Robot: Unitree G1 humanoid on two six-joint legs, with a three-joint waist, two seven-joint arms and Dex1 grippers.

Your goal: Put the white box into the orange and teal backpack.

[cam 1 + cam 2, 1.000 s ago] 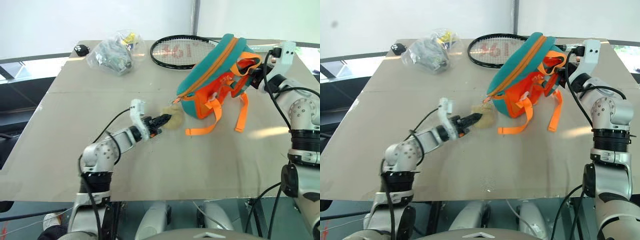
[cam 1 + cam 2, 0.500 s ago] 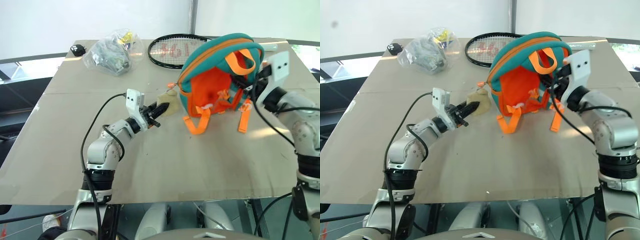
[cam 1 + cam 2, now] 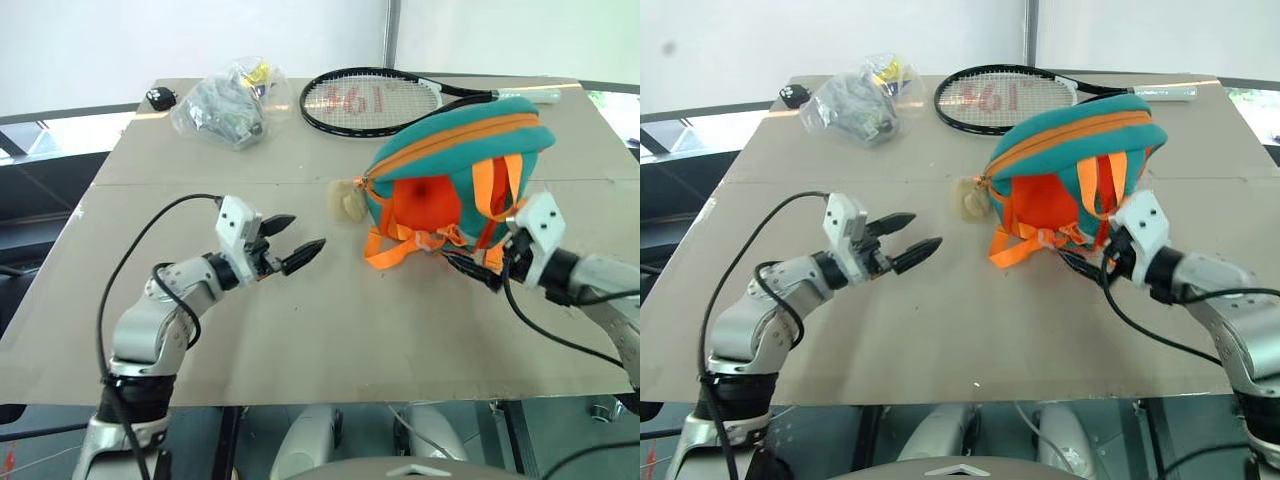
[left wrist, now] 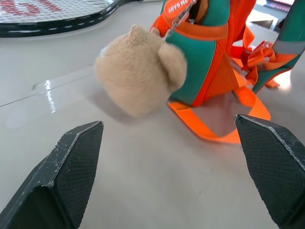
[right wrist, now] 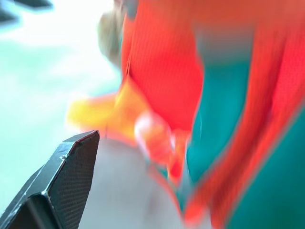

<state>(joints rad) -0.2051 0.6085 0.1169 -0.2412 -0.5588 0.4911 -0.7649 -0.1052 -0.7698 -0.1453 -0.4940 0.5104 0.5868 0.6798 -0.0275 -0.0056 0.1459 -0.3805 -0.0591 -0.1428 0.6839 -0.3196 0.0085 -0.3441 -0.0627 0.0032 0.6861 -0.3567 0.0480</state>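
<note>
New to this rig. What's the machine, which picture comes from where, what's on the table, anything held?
It is a two-armed humanoid robot. The two wide pictures come from its head camera; the two close ones from its wrists. The left pincer and the right pincer are both open and hold nothing. On the table stands the orange and teal backpack with a plush bear hanging on it. Behind lie a tennis racket and a clear plastic bag of small items.
</note>
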